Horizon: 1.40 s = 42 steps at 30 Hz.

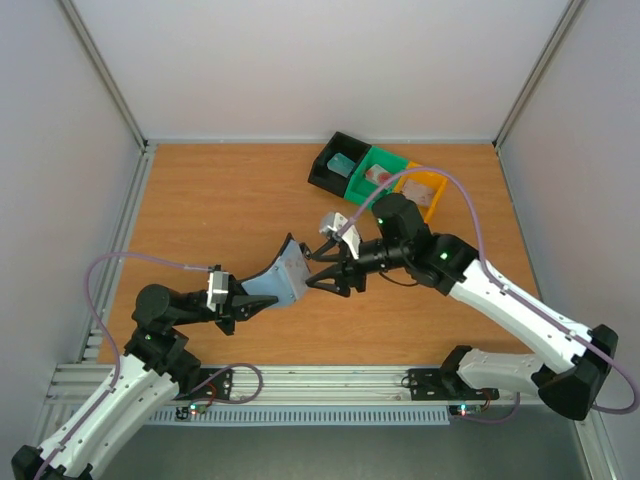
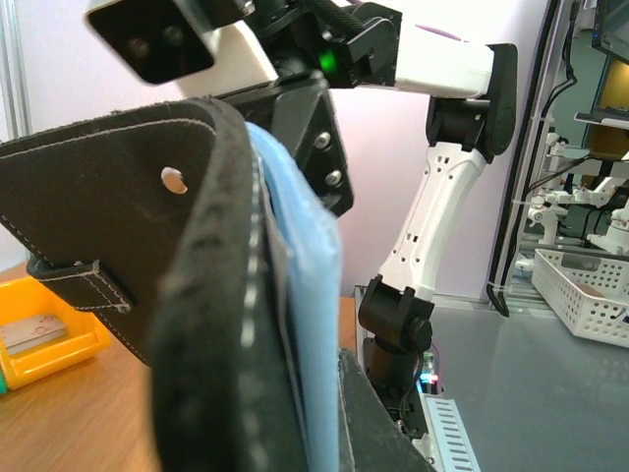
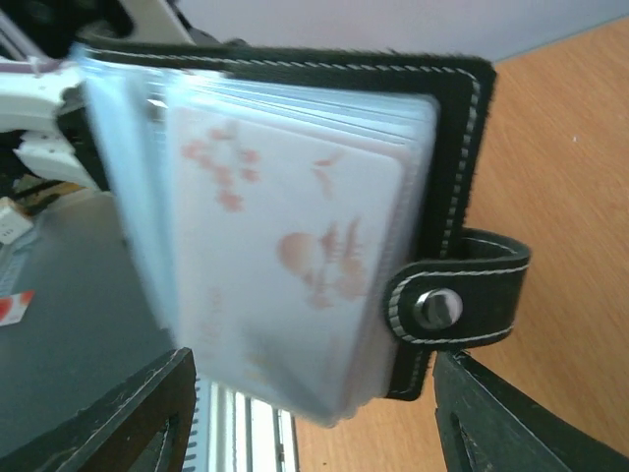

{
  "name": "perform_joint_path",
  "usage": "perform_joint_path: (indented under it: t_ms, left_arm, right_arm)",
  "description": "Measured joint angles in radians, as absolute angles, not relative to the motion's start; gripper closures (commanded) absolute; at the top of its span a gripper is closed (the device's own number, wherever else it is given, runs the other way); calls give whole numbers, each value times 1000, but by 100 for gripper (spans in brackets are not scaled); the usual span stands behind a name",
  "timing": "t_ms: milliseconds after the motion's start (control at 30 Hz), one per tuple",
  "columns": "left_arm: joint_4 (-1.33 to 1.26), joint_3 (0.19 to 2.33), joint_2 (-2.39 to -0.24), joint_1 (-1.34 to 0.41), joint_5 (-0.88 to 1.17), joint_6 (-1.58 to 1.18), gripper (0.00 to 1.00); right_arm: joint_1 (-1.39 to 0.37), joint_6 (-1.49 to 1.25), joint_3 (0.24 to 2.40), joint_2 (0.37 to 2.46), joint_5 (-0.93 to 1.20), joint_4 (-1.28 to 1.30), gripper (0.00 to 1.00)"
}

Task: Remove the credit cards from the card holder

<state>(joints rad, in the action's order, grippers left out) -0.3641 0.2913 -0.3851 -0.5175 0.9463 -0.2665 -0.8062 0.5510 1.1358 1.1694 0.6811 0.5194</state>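
My left gripper is shut on the near edge of the card holder, a black wallet with pale blue pockets, and holds it tilted above the table. The left wrist view is filled by its black cover and blue pockets. My right gripper stands open at the holder's far edge. Its fingers flank the lower end of the clear pockets, where a whitish credit card with pink print sits. The snap strap hangs loose. A teal card and a pinkish card lie in trays.
At the back right stand three trays in a row: black, green and orange. The orange tray shows at the left of the left wrist view. Grey walls close the table in on the left, back and right.
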Motion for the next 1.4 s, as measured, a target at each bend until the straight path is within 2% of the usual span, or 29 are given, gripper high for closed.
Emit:
perform_joint_path:
  t_ms: [233,367,533,700,867,1000,1300,1400]
  left_arm:
    - [-364,291,-379,-517,934,-247,100]
    - [-363,291,-378,-517,934,-239,100]
    - [-363,291,-378,-517,936,-232,100]
    - [-363,291,-373,-517,939,-226,100]
    - [-363,290,-372,-517,939,-222,100]
    - [-363,286,-372,-517,939,-221,100]
    - [-362,283,-372,-517,939,-219,100]
    - [-362,283,-372,-517,939,-219,100]
  right_arm:
    - [-751,531,1067,947,750,508,33]
    - [-740,466,1053,897,851,436,38]
    - [-740,355,1100,1002,868,376,36]
    - [-740,265,1170,1142,782,386,34]
    - [-739,220,1178,1171,776,387,40]
    - [-739,198,1177,1171,809,370,53]
    - [-739,191,1177,1204,838,383,50]
    - [-741,193,1177,1214,836,390,53]
